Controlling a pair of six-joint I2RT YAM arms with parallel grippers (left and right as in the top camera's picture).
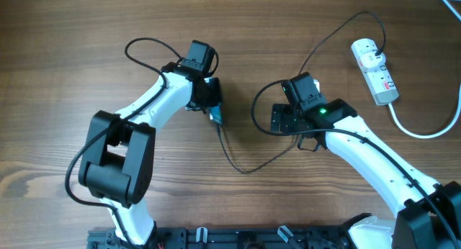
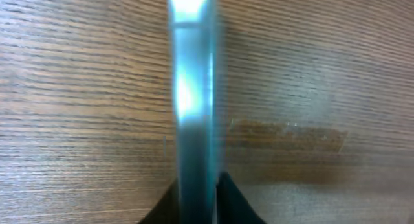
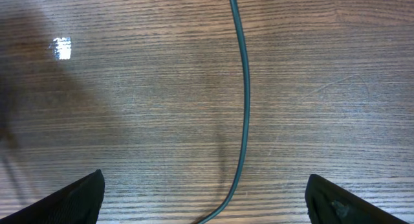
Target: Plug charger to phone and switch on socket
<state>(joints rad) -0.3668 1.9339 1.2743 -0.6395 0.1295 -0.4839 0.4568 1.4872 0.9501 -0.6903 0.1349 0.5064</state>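
The charger point(image 3: 244, 88) runs lengthwise midway between the spread, empty fingers of the right gripper point(image 3: 204, 185), the nearer one, while the left gripper point(image 2: 197, 188) clenches the phone point(image 2: 193, 88) edge-on.

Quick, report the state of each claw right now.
Left claw: closed on the phone, held edge-on.
Right claw: open, holding nothing; the charger cable passes beneath it, ungripped.
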